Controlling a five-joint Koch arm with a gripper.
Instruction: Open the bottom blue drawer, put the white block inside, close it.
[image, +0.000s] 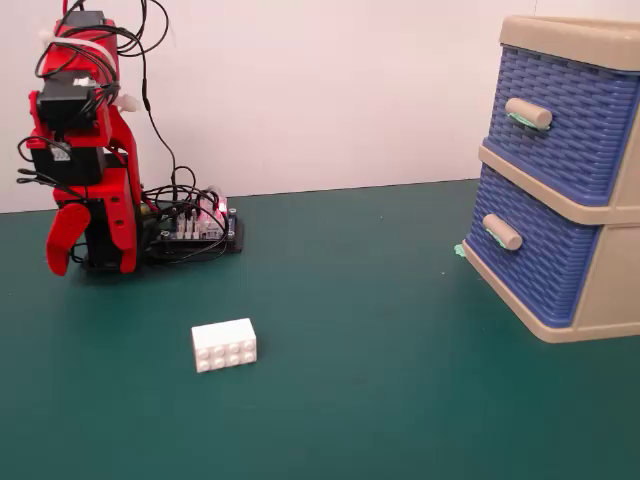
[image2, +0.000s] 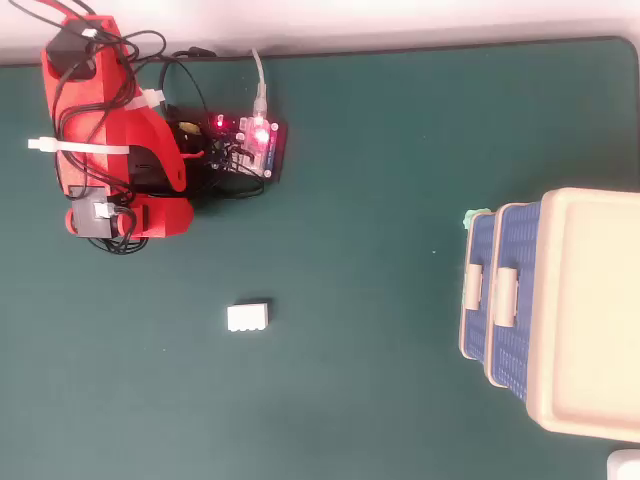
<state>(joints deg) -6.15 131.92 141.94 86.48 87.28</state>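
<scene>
- The work surface is a dark green mat (image: 380, 400), extending to a white wall at the rear in the fixed view.
- The white block (image: 224, 345) lies on the mat, studs facing the fixed camera, well apart from all other items.
- The beige two-drawer cabinet (image: 610, 290) stands at the right edge in the fixed view.
- The red arm base (image: 100, 255) and a circuit board (image2: 255, 145) with lit LEDs sit at the left.

bottom blue drawer (image: 535, 250): closed | white block (image: 224, 345): on mat, studs sideways
</scene>
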